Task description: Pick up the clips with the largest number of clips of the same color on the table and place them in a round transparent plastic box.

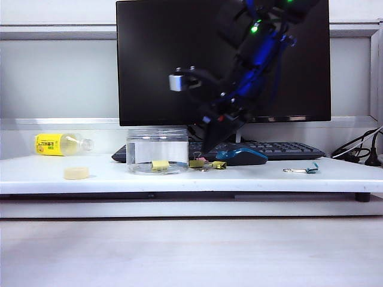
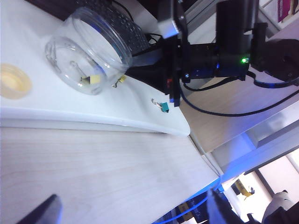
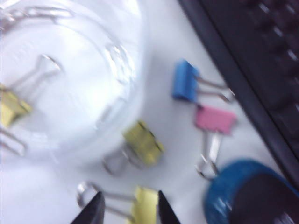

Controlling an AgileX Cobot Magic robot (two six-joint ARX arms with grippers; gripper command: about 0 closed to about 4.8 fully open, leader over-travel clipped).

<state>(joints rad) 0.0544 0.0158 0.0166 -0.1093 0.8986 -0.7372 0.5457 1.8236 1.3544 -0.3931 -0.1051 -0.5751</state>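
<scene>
White table [image 1: 335, 176]: three yellow clips [image 3: 143, 141], one pink [image 3: 214, 119], two blue.

A round transparent plastic box [image 1: 157, 150] with glossy, smooth clear walls is seen. Small yellow binder clips [image 3: 143, 142] are finished in painted metal, with shiny silver wire handles. A white table top [image 1: 257, 177] looks smooth and matt, the pale wood-grain surface [image 2: 93, 172] below it satiny. A blue mouse [image 3: 247, 193] appears glossy plastic.

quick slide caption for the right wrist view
Right gripper part open above a yellow clip beside the round transparent plastic box, which already holds one.
</scene>
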